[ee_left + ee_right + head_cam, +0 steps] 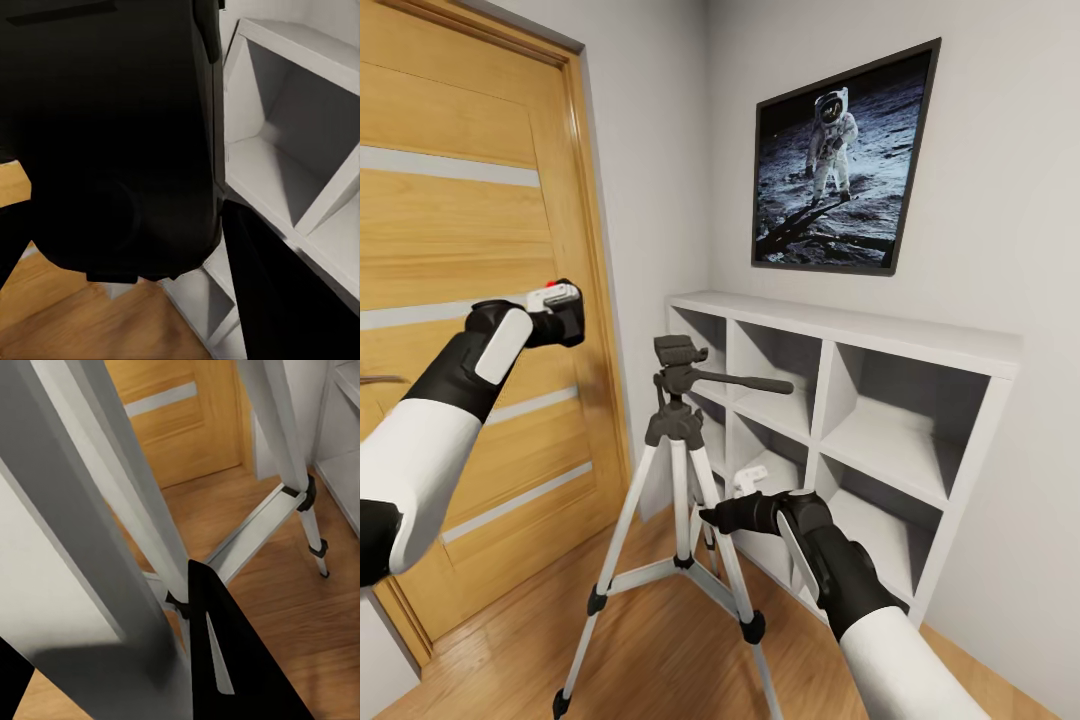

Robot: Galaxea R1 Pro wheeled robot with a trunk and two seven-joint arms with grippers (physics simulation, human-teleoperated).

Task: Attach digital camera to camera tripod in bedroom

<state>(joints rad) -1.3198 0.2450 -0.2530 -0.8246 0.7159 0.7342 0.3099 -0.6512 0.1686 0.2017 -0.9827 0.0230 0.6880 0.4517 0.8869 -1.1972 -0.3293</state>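
Observation:
The digital camera, black with a small red button on top, is held up in the air in front of the door, with my left gripper shut on it. In the left wrist view its dark body blocks most of the picture. The camera tripod stands on the floor to the right of and below the camera, its black head and pan handle bare. My right gripper is about halfway up the tripod, shut around one silver leg, with a black finger beside it.
A wooden door is close on the left. A white cube shelf runs along the wall right behind the tripod, under an astronaut picture. Light wood floor lies between the tripod's spread legs.

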